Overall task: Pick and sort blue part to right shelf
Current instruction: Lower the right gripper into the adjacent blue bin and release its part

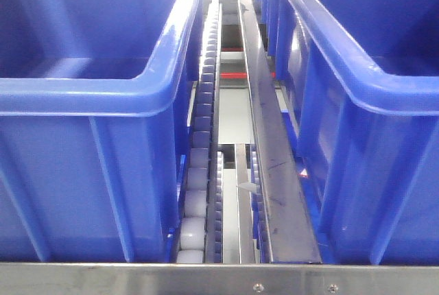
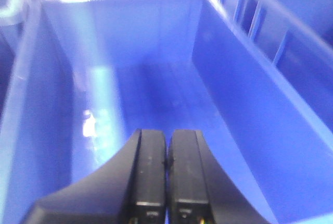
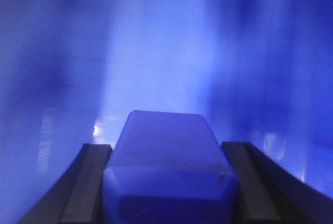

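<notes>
Blue part point(image 3: 169, 166) sits clamped between the right gripper's point(image 3: 169, 182) two fingers point(image 3: 86, 182), while the left gripper point(image 2: 166, 177) is clenched, holding nothing.

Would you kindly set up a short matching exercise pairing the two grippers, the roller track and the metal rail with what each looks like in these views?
Column one:
1. left gripper
2. right gripper
3. roller track
4. metal rail

Column two:
A. a line of pale rounded rollers beside the left blue bin
B. fingers shut together with nothing between them, over a bin
C. a flat grey strip next to the right blue bin
D. fingers closed on the blue part

Pairs: 1-B, 2-D, 3-A, 4-C
</notes>
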